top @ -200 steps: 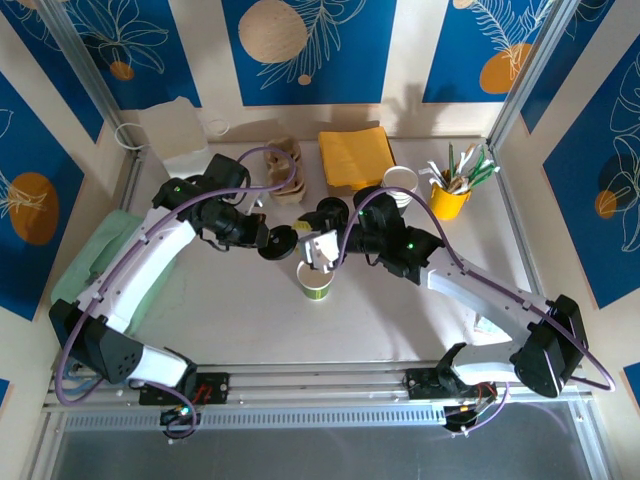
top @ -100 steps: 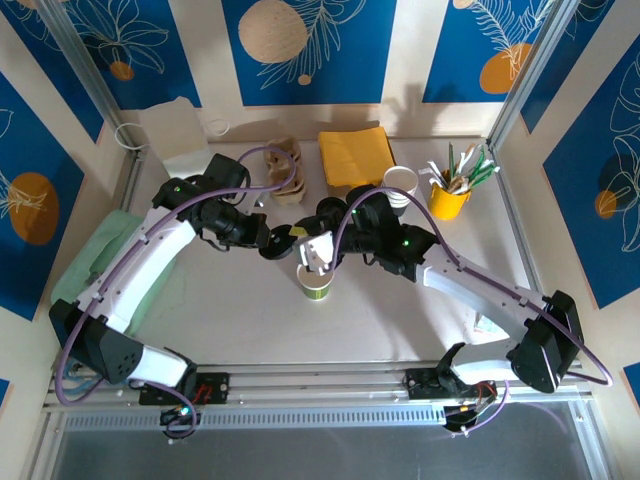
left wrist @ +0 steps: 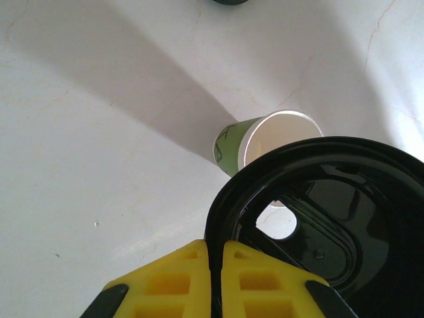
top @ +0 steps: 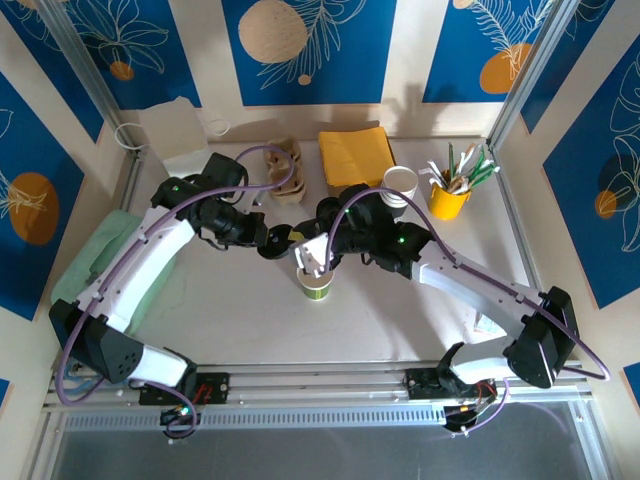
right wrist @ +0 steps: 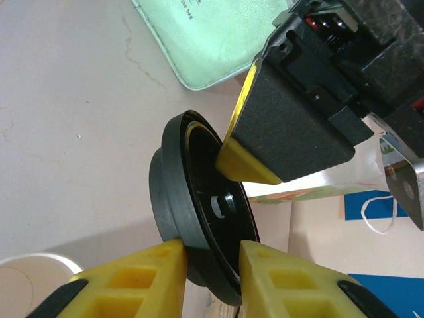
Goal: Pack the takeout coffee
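Left arm: I see the left gripper [left wrist: 215, 248] clamped on the rim of the black lid [left wrist: 344, 218], carrying it clear of the table [top: 250, 330].
Lid: it hangs between the two grippers with its sip hole showing in the left wrist view. It is not seated on anything.
Carrier: the pulp carrier tray [top: 283, 170] sits at the back of the table, well apart from the work.
Takeout coffee: the takeout coffee cup [top: 316, 282], green-sided with a white rim, stands upright and uncovered on the table, just below and to the right of the lid.
Right arm: the right gripper [right wrist: 212, 248] straddles the lid's opposite edge, one finger on each side with a narrow gap. I cannot tell whether it truly grips.
Step in hand: I judge this to be a two-handed hold or handover of the lid, ahead of capping the cup.
Next move: I judge it needs one secure hold, with the lid levelled and centred over the rim, then pressed down evenly so the cup does not tip.
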You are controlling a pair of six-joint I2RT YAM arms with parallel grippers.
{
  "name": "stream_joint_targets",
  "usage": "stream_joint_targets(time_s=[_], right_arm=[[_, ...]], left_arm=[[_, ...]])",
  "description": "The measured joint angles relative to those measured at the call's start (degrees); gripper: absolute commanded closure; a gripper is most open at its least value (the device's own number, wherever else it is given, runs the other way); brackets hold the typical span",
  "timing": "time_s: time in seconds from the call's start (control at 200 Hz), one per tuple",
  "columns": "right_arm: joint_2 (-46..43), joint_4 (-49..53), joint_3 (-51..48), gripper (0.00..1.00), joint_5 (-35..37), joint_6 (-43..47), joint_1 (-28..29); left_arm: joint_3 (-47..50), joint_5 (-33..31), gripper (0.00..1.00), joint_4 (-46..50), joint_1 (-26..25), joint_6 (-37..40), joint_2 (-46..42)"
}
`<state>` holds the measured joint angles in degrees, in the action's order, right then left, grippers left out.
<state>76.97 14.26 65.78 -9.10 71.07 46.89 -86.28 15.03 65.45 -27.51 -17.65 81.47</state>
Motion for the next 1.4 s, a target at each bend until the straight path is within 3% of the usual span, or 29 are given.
stream_joint_targets(time_s=[0.41, 0.54, 0.62, 0.81, 1.075, 1.401], right_arm=[[0.26, 0.96, 0.44, 0.93, 3.23, 3.37, 1.27], [0.26, 0.74, 0.44, 0.99, 3.61, 3.34, 1.49], [0.35, 0.42, 0.44, 1.00, 3.89, 3.21, 1.53], [0.61, 0.42, 0.44, 1.00, 5.14, 1.64, 1.53], [0.61, 2.69, 0.85, 1.00, 6.29, -5.07, 2.19], [0.26, 5.66, 0.87, 1.00, 9.31, -19.61, 5.70]], left_arm=[[0.00, 0.50, 0.88, 0.02, 0.63, 0.17, 0.02], [-0.02, 1.42, 0.74, -0.02, 1.46, 0.17, 0.02], [-0.04, 2.62, 0.61, -0.33, 1.92, -0.04, -0.13], [-0.13, 3.34, 0.47, -2.05, 3.34, -0.83, -3.23], [1.77, -2.43, 0.41, -8.85, 4.50, -1.57, -12.20], [16.26, -11.82, 0.41, -21.99, 4.59, -1.81, -25.44]])
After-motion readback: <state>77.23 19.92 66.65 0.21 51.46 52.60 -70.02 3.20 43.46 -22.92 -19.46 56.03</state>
